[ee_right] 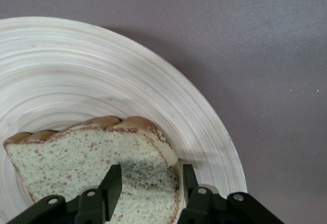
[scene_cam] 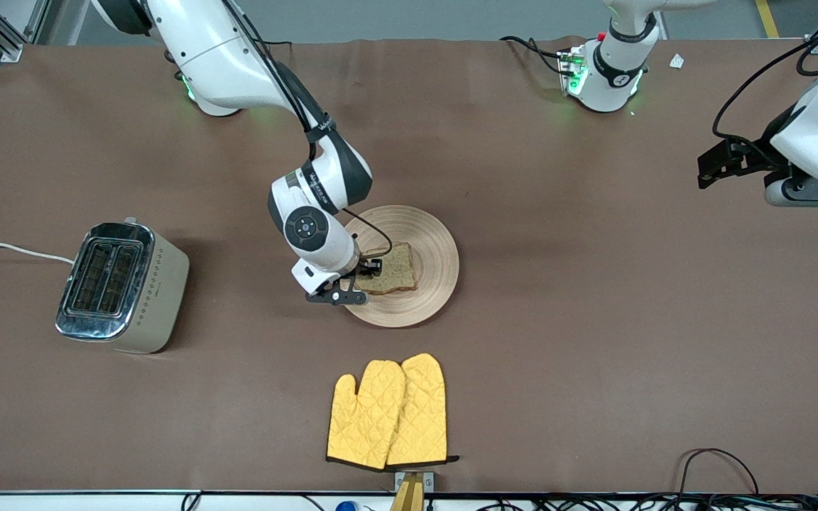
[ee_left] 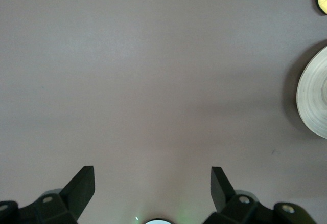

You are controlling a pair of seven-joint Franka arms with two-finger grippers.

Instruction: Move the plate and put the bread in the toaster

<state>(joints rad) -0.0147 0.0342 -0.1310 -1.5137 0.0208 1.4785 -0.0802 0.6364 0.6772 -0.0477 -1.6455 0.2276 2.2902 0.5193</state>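
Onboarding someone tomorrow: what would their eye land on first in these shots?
First the right hand, down on the plate mid-table with its fingers straddling an edge of the bread. Next the yellow oven mitts, nearer the front camera than the plate. Then the toaster toward the right arm's end; the left hand waits, open, over bare table.

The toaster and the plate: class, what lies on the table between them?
In the front view, only bare brown table lies between the toaster and the plate; the right gripper hangs at the plate's toaster-side edge.
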